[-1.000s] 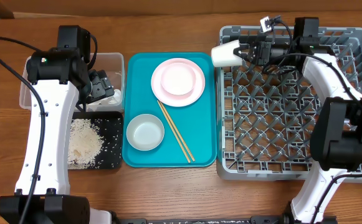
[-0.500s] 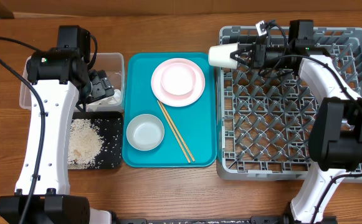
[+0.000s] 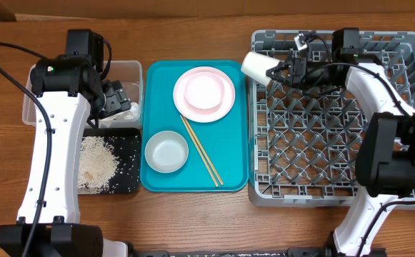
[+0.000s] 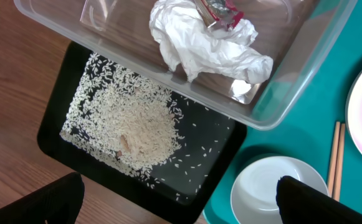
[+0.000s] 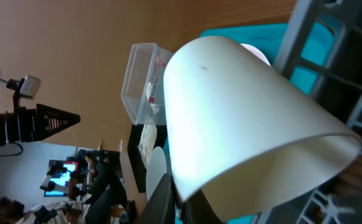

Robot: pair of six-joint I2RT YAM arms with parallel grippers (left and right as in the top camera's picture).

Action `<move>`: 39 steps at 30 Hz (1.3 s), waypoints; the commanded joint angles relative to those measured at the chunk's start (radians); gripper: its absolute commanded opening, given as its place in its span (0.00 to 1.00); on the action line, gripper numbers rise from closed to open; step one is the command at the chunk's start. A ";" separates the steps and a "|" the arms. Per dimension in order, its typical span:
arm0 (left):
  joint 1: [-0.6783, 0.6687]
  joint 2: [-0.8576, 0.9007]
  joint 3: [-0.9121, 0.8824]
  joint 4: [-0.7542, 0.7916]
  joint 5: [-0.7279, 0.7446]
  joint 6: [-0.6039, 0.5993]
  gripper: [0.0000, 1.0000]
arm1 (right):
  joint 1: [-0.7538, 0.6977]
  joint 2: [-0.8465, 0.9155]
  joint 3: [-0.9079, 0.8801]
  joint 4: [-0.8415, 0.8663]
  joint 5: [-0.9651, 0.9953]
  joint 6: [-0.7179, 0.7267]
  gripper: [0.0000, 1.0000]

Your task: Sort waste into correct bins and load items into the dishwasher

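One cup [image 3: 256, 66], one plate [image 3: 181, 101], two chopsticks [image 3: 201, 151]

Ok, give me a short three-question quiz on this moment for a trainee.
1. True or false: the rice lies in the black tray.
2. What does the right gripper hold? A white bowl; B white cup; C chopsticks.
3. Fill in: the napkin lies in the ____.
Key: 1 true; 2 B; 3 clear tub.
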 commanded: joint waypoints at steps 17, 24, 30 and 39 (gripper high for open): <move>0.002 -0.004 0.011 0.002 -0.014 -0.003 1.00 | -0.132 -0.032 -0.025 -0.190 0.204 -0.068 0.19; 0.002 -0.004 0.011 0.002 -0.013 -0.003 1.00 | -0.203 -0.136 -0.025 -0.266 0.288 -0.068 0.15; 0.002 -0.004 0.011 0.002 -0.013 -0.003 1.00 | -0.180 -0.274 -0.025 -0.288 0.419 -0.040 0.15; 0.002 -0.004 0.011 0.002 -0.013 -0.003 1.00 | 0.095 -0.390 -0.025 -0.119 0.725 0.256 0.19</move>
